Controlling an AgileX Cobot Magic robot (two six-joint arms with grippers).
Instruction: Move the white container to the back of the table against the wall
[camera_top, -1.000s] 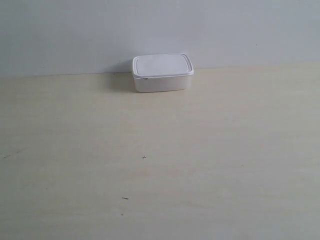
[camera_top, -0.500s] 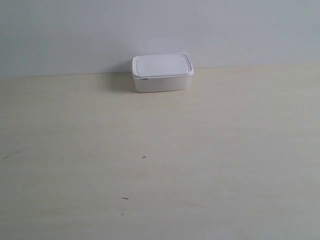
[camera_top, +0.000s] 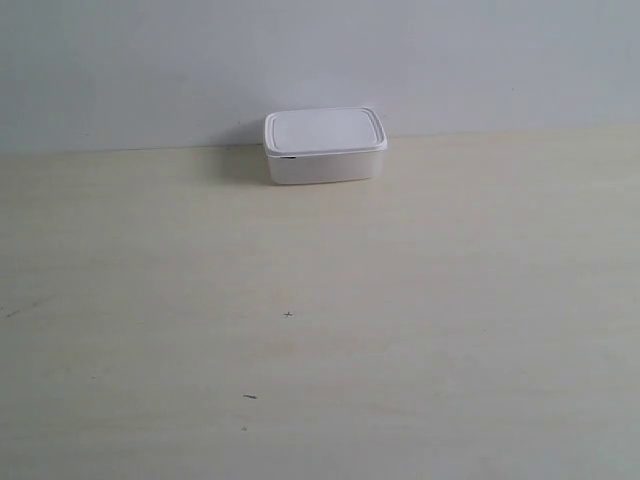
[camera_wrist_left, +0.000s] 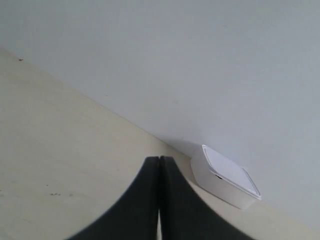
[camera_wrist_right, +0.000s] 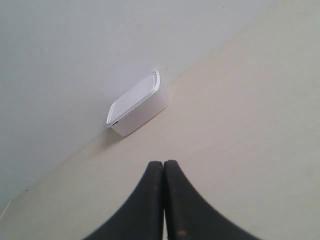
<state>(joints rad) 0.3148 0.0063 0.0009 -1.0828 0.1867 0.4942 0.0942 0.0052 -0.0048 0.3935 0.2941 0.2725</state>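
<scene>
The white container (camera_top: 325, 146) stands lidded at the back of the pale wood-grain table (camera_top: 320, 330), its rear side up against the plain grey-white wall (camera_top: 320, 60). It also shows in the left wrist view as the white container (camera_wrist_left: 225, 179) and in the right wrist view as the white container (camera_wrist_right: 137, 106), well apart from both grippers. My left gripper (camera_wrist_left: 159, 161) is shut with nothing in it. My right gripper (camera_wrist_right: 163, 165) is shut and holds nothing. Neither arm appears in the exterior view.
A few tiny dark specks (camera_top: 288, 315) mark the tabletop in front of the container. The table runs wide to both sides along the wall.
</scene>
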